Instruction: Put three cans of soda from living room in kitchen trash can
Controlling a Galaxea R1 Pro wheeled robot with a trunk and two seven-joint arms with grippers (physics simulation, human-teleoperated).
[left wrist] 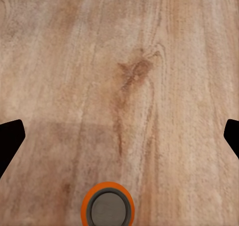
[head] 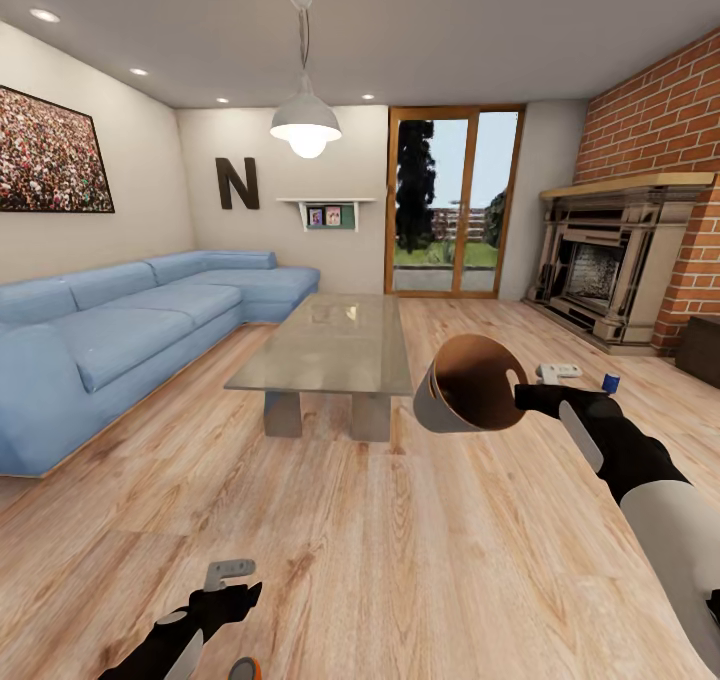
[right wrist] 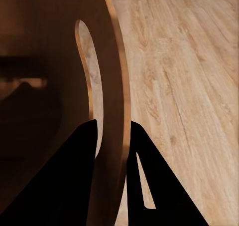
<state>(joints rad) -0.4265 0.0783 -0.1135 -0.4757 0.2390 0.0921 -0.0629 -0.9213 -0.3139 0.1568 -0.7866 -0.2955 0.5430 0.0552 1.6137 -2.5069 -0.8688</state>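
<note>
My right gripper [head: 522, 396] is shut on the rim of the trash can [head: 468, 384], a grey bin with a brown inside, held tipped in the air with its mouth toward the head camera. In the right wrist view both fingers pinch the trash can's [right wrist: 50, 86] wall beside a handle slot. An orange can of soda [head: 245, 669] stands upright on the wood floor at the frame's bottom edge. My left gripper [head: 235, 588] hangs open just above and beyond it; in the left wrist view the orange can [left wrist: 107, 209] lies below the spread fingertips. A dark blue can [head: 609, 383] stands on the floor at right.
A glass coffee table [head: 330, 345] stands ahead, with a blue corner sofa [head: 120, 330] to its left. A fireplace [head: 610, 270] and brick wall are at right, a glass door [head: 455, 200] at the back. A small white part of my right gripper shows near the blue can.
</note>
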